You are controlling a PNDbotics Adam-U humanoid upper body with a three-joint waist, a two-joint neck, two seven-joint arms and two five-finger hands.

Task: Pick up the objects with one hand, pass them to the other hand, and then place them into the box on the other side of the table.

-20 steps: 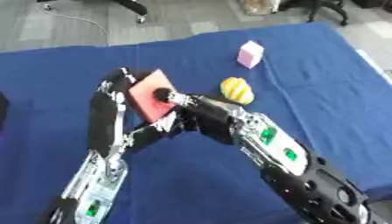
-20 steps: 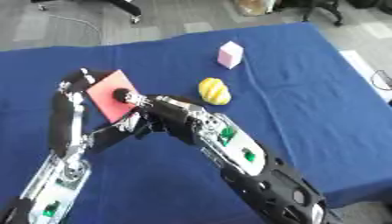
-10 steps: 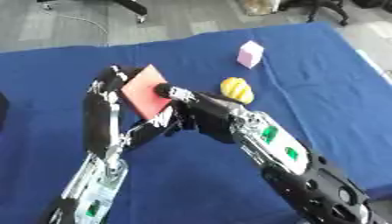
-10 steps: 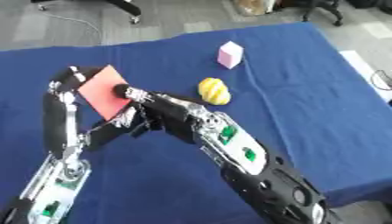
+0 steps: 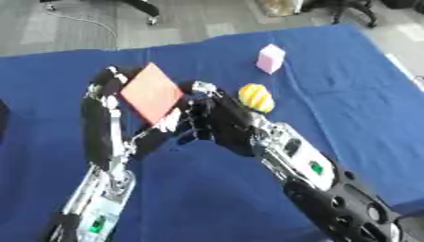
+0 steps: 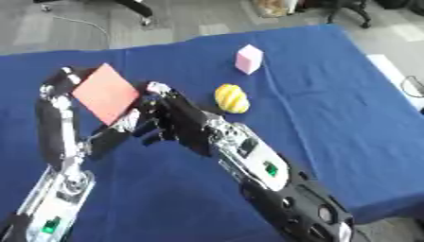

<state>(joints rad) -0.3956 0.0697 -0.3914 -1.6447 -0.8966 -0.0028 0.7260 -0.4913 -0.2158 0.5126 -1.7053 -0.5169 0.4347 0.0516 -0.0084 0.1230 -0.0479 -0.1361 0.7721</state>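
Blue-covered table (image 5: 331, 85), seen from above. A flat red square object (image 5: 152, 92) is held up off the cloth, tilted on one corner like a diamond, over the left-centre part of the table.

Left hand (image 5: 112, 87): at the red square's upper-left edge, fingers curled round that edge, gripping it. The arm rises from the near-left edge of the table and runs straight to the wrist.

Right hand (image 5: 192, 124): just beside the red square's lower-right edge, fingers spread and relaxed, holding nothing. Whether a fingertip touches the square, cannot tell. The arm comes in from the near-right corner.

On the cloth: a yellow ribbed object (image 5: 256, 97), rounded, lies near the table's centre, just beyond the right forearm. A pink block (image 5: 269, 58) stands farther back, toward the far edge, apart from the yellow one.
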